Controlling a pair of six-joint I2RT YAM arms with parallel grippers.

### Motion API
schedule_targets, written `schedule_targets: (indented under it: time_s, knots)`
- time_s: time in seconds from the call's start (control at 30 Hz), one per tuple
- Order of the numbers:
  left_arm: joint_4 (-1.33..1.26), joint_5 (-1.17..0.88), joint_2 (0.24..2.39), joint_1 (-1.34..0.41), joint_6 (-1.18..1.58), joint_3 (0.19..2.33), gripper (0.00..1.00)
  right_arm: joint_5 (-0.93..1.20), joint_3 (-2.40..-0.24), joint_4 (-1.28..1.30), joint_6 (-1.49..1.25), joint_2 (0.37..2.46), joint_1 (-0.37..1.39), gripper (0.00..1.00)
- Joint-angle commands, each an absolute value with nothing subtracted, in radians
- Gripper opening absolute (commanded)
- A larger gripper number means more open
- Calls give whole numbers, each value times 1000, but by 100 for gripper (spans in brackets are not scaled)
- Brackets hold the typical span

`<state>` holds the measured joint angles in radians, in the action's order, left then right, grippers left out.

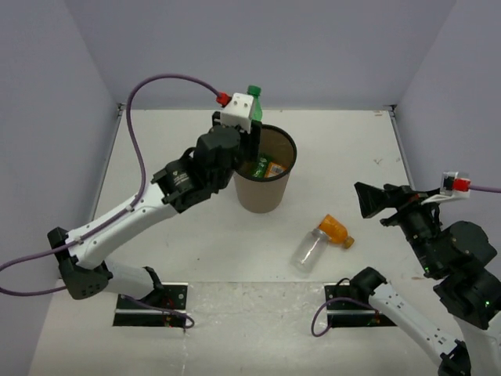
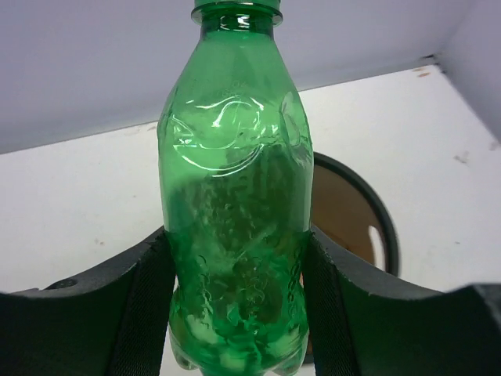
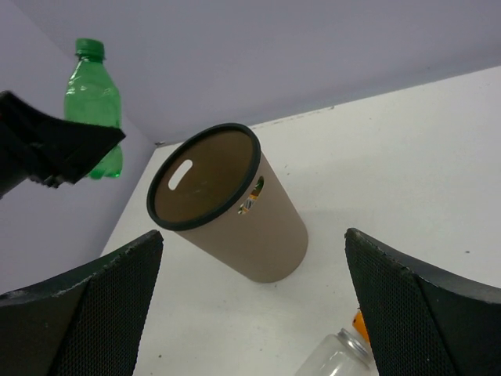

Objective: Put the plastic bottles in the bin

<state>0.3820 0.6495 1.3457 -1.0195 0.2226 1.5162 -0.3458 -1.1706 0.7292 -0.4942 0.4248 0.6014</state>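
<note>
Left tool [image 2: 237, 235] grips one green bottle [image 2: 235, 196] upright, raised beside the single bin [image 1: 262, 196]; right tool [image 3: 252, 235] gapes wide, empty. Two more lie on the worktop [image 1: 352, 149]: one clear bottle [image 1: 308, 249], one orange bottle [image 1: 334, 229].

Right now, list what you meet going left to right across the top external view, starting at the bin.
Brown bin → clear bottle → orange bottle → right end effector. The held green bottle overlaps the bin, so it is omitted.

One bin [image 1: 262, 196]; three outside: green bottle [image 1: 254, 95], clear bottle [image 1: 310, 249], orange bottle [image 1: 333, 229].
</note>
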Motion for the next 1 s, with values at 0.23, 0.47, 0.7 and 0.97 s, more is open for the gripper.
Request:
schedule_targets:
  time_s: [0.23,0.47,0.7,0.97]
  knots:
    - [316,536,1534,-868,224,1605,22,-267,-1135,762,-465,477,603,99]
    - [281,482,1487,-862,253,1513,100,-207,-1065,781,-482,468,603,99]
    - [321,397,1407,-873,247,1532,100,-241,-1068,799,-500,499,603,99]
    - [359,525,1331,-1267,440,1303,100,-416,-1084,827,-529,492,603,99]
